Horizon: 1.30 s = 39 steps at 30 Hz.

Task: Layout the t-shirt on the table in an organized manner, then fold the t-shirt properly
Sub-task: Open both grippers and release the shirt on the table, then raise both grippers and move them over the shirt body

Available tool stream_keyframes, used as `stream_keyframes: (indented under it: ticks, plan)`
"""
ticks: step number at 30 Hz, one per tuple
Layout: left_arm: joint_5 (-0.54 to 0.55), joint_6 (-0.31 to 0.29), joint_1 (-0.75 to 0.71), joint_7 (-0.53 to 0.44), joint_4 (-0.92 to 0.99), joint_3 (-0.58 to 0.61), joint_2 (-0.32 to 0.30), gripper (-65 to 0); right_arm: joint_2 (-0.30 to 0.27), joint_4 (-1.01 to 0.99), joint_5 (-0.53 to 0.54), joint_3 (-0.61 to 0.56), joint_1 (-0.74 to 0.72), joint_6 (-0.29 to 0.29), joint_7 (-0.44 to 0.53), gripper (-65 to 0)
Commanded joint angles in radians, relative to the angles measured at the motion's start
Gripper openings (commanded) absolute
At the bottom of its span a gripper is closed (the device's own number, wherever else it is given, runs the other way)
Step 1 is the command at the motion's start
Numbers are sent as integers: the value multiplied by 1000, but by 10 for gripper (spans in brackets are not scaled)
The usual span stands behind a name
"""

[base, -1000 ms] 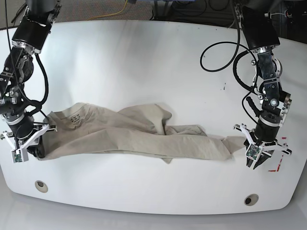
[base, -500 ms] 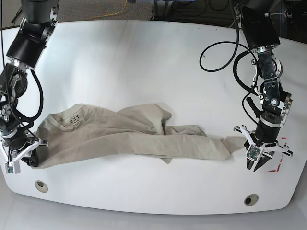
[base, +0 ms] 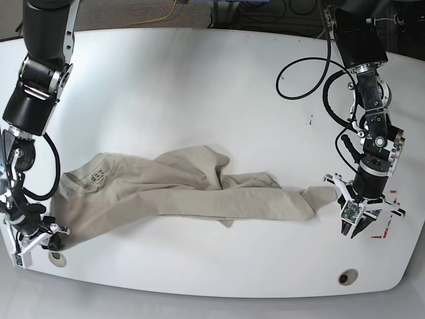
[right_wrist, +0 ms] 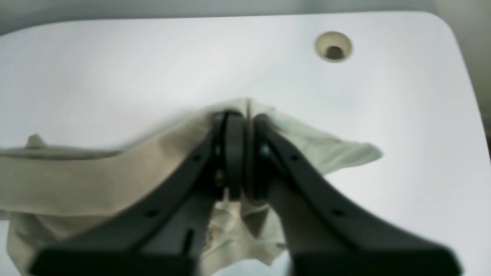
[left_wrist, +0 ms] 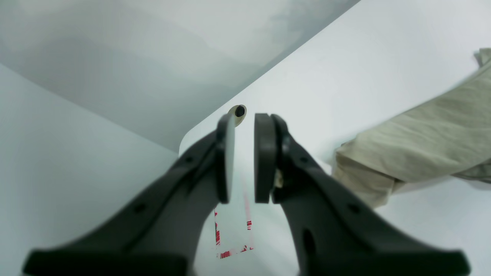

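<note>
The t-shirt [base: 179, 189] is a light, limp cotton thing — it has no stiffness of its own, sags and creases wherever it is not held, and should slide easily over the glossy white table [base: 199, 86]. It lies rumpled in a long band across the near half of the table, collar end toward the base view's left and a narrow tail of fabric toward the right. Such cloth, I judge, is best taken at an edge or corner: a pinch there lets a pull spread the body flat, while a pinch in the middle would only bunch it. The right gripper [right_wrist: 245, 153] is at the collar end, near the table's left corner and its grommet hole [right_wrist: 333, 46]; its jaws are drawn almost together with a fold of the t-shirt nipped between them, the cloth peaking up at the tips and draping away on both sides. The left gripper [left_wrist: 245, 157] hangs over bare table by the red tape marks [left_wrist: 232, 234] at the right; its jaws stand a narrow gap apart with nothing between them, and the tail of the t-shirt lies just beside them — close, but not touching.
</note>
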<state>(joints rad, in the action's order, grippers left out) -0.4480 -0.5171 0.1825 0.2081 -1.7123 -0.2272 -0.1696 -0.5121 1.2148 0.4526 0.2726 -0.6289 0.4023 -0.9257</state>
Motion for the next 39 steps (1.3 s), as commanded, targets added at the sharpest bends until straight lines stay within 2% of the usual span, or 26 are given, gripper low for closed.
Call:
stream_keyframes:
  ticks: [1,2,3,6,9,14,18,22,26,30,34,39]
  plan:
    - [8,13,21,-26,-21,-2,-8,-559,-23,15,18,-2,-41,2,27,-417]
    - [8,13,21,-26,-21,-2,-8,-559,-23,15,18,-3,-41,2,27,-375]
    - [8,13,21,-26,-21,-2,-8,-558,-23,17,18,-5,-39,2,27,-292]
    - [8,13,21,-26,-21,-1,-8,-525,-26,24,18,-6,-36,7,24,-116]
    - [8,13,21,-26,-21,-1,-8,-474,-39,79,19,-6,10,8,21,-3]
    - [8,13,22,-26,-19,-1,-8,-385,-61,293,27,-5,148,8,18,0]
    - [8,13,27,-26,-13,-4,-8,-367,-56,483,27,-3,286,8,4,0]
    - [7,16,27,-26,-12,-4,-11,-367,8,643,24,-3,413,10,3,0]
    - [7,19,27,-26,-12,-5,-14,-367,51,696,24,-6,487,10,1,0]
    - [5,19,25,-25,-12,-41,-11,-367,125,695,21,-6,511,10,0,0]
    - [5,15,22,-25,-12,-61,-8,-367,158,693,21,-6,548,10,0,0]
    - [8,13,-28,-25,-18,-53,20,-367,169,685,18,-2,562,4,0,0]
